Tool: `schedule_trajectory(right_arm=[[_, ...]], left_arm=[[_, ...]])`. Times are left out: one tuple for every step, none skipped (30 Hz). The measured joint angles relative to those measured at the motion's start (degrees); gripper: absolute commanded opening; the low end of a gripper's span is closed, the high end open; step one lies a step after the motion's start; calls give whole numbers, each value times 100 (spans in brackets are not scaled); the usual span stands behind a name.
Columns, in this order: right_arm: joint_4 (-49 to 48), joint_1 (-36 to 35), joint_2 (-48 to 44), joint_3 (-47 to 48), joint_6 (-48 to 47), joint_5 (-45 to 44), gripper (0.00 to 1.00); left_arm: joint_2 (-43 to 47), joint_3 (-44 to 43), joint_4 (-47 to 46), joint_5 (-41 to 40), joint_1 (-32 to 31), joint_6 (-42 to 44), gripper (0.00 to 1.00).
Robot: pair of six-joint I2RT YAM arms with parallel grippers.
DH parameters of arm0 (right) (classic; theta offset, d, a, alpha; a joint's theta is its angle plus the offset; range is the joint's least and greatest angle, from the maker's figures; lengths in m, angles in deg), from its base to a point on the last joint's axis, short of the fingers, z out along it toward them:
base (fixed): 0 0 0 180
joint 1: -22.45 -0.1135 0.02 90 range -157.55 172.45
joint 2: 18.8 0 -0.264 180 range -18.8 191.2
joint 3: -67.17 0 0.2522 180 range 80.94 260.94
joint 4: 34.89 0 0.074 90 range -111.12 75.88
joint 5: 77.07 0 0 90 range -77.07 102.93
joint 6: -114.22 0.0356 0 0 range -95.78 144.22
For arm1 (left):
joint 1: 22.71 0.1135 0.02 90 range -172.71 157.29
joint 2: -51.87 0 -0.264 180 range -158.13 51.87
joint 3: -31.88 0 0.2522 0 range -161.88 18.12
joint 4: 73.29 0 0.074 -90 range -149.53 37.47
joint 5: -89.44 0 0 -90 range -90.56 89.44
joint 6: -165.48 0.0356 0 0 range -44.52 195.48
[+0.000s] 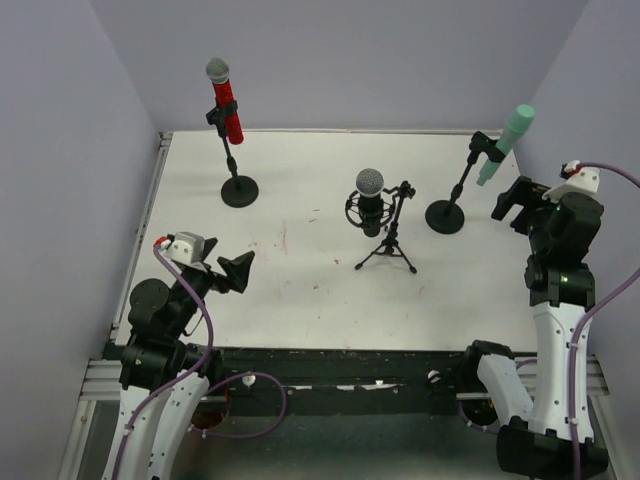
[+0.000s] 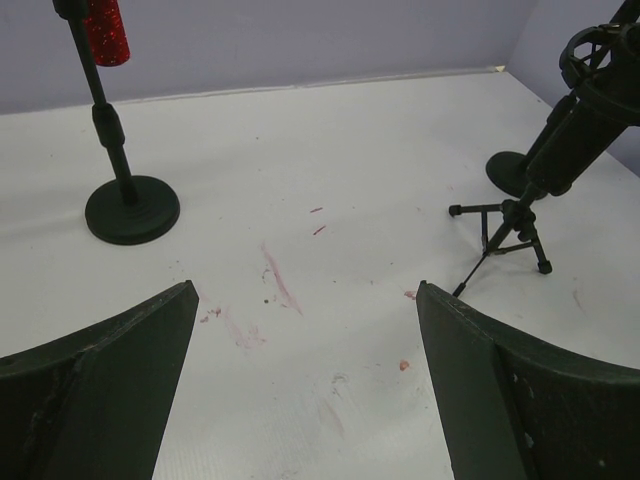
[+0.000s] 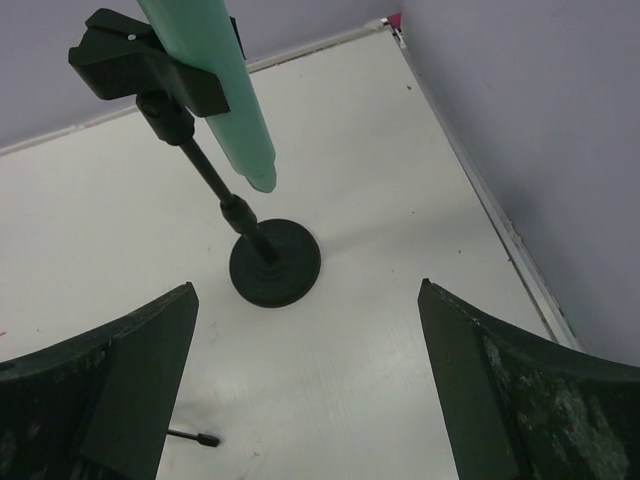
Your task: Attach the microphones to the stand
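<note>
The red microphone (image 1: 225, 100) with a grey mesh head sits clipped in a round-base stand (image 1: 239, 190) at the back left; its red body also shows in the left wrist view (image 2: 104, 30). The black microphone (image 1: 371, 198) with a silver head sits in the shock mount of the tripod stand (image 1: 388, 250) at the centre. The mint-green microphone (image 1: 506, 143) is clipped in the right round-base stand (image 1: 445, 216); it also shows in the right wrist view (image 3: 215, 85). My left gripper (image 1: 240, 270) is open and empty at the near left. My right gripper (image 1: 512, 205) is open and empty, right of the green microphone.
Purple walls enclose the white table (image 1: 320, 300) on three sides. A metal rail (image 1: 145, 220) runs along its left edge. Faint red marks (image 2: 280, 280) stain the surface ahead of my left gripper. The tripod's legs (image 2: 500, 235) spread at the centre.
</note>
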Motion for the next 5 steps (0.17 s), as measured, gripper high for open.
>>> schedule_trajectory(right_arm=[[-4,-2,11,-9,-2,0,100],[-13,0,22,-13,-2,2,100],[-35,0,33,-20,-11,4,100],[-59,0,44,-26,-17,7,100],[-83,0,55,-26,-20,9,100]], left_arm=[[0,2,0,0,0,0,98],[-7,2,0,0,0,0,99],[-15,2,0,0,0,0,98],[-28,2,-2,0,0,0,98],[-44,2,-2,0,0,0,98]])
